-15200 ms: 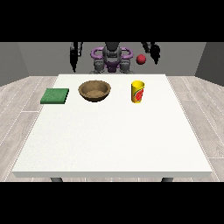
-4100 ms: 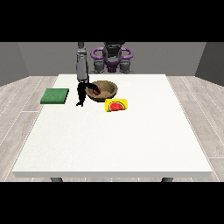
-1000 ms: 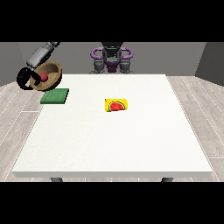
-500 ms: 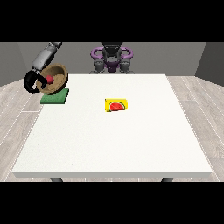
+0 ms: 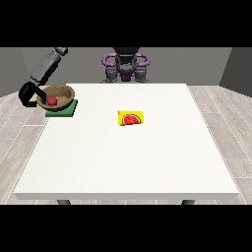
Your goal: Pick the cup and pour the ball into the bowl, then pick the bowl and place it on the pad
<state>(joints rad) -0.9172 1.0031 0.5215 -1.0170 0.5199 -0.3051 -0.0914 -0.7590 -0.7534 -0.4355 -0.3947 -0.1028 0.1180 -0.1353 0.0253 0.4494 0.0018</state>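
Front view: we see the wooden bowl [image 5: 57, 95] with the red ball [image 5: 51, 101] inside it, held over the green pad [image 5: 62, 108] near the far corner of the bench [image 5: 128, 157] at the view's left. The bowl overlaps the pad's far edge and looks tilted toward the camera; we cannot tell whether its base touches the pad. The hand at the view's left [image 5: 28, 94] sits just beside the bowl, on the side away from the pad's centre, its black fingers curled round the rim. In our judgement the coming move turns on this: the pad lies below the bowl and slightly toward the bench's middle, so the bowl needs to come level and settle downward. The yellow cup [image 5: 131, 118] lies on its side, well apart from the pad toward the bench's centre. No other hand shows.
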